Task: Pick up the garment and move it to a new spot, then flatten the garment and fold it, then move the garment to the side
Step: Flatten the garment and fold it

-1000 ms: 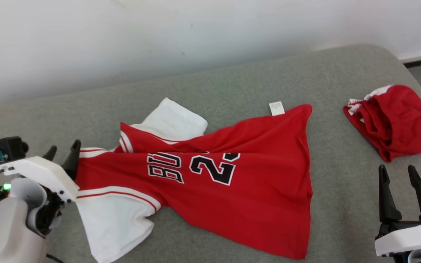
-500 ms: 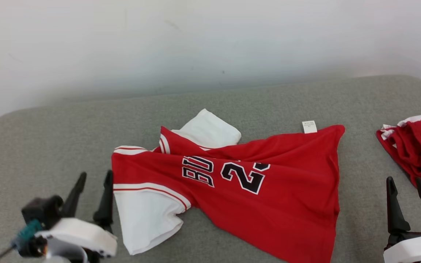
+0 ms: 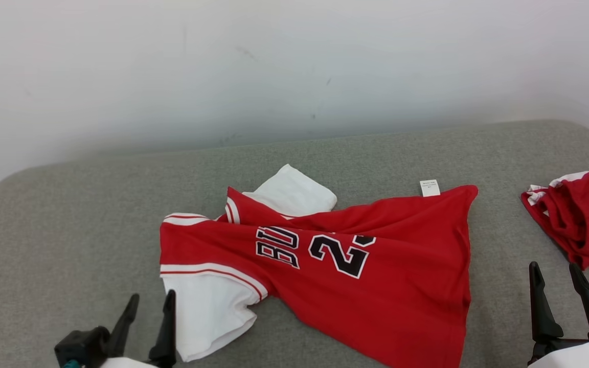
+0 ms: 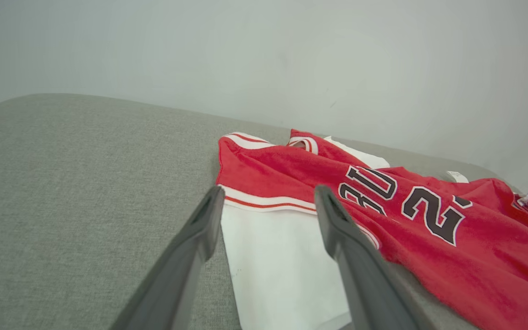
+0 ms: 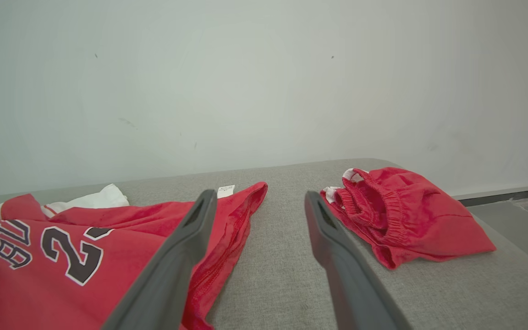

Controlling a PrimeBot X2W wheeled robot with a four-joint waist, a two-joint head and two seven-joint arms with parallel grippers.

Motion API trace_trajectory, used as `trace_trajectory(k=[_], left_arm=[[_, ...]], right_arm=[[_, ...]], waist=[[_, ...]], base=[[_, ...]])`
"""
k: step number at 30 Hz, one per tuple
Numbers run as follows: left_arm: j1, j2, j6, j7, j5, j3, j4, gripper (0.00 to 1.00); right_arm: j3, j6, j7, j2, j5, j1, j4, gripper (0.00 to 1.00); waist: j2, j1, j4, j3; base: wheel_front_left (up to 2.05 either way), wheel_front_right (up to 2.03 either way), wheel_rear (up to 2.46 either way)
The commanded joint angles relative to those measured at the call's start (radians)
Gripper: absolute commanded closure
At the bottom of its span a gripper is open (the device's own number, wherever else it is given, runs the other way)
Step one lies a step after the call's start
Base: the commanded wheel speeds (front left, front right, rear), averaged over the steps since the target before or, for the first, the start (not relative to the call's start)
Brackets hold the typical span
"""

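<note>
The left gripper [image 3: 152, 297] has drawn back from the shoulder of the red basketball jersey with white sleeves and black lettering [image 3: 376, 296]. It now stands just beside the jersey's near white sleeve, fingers spread and empty. The jersey lies rumpled on the grey fabric-covered pad [image 3: 69, 230]. A fold cuts off its second numeral, and part of its far sleeve is hidden behind the red body. A small white label [image 3: 430, 188] juts from its far hem. Right of the jersey, the right gripper [image 3: 552, 267] is spread wide, holding nothing, its base cut off by the frame. Well apart from the jersey, crumpled red elastic-waisted shorts [image 3: 586, 220] run off the edge.
</note>
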Motion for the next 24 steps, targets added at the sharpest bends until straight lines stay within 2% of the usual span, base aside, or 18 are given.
trace_trajectory(k=[1,5,11,15,24], left_arm=[[0.000,0.012,0.000,-0.009,0.006,0.008,-0.007,0.00],[0.020,0.020,-0.007,-0.018,0.032,0.006,-0.025,0.00],[0.043,0.000,0.014,-0.025,0.064,0.041,-0.077,0.00],[0.070,-0.033,0.020,-0.025,0.098,0.085,-0.130,0.00],[0.115,-0.083,0.001,-0.025,0.172,0.159,-0.194,0.00]], right_arm=[[0.001,-0.003,-0.003,-0.004,0.003,0.011,-0.005,0.00],[0.005,-0.003,-0.010,-0.004,0.004,0.023,-0.009,0.00],[0.025,-0.003,-0.027,-0.004,0.009,0.036,-0.042,0.00],[0.078,-0.003,-0.046,-0.014,0.023,0.045,-0.067,0.00],[0.166,-0.003,-0.077,-0.037,0.058,0.060,-0.087,0.00]], waist=[[0.0000,0.0000,-0.005,-0.002],[0.0000,0.0000,-0.018,-0.018],[0.0000,0.0000,-0.034,-0.028],[0.0000,0.0000,-0.038,-0.035],[0.0000,0.0000,-0.033,-0.062]], base=[[0.00,0.00,0.00],[0.00,0.00,0.00],[0.00,0.00,0.00],[0.00,0.00,0.00],[0.00,0.00,0.00]])
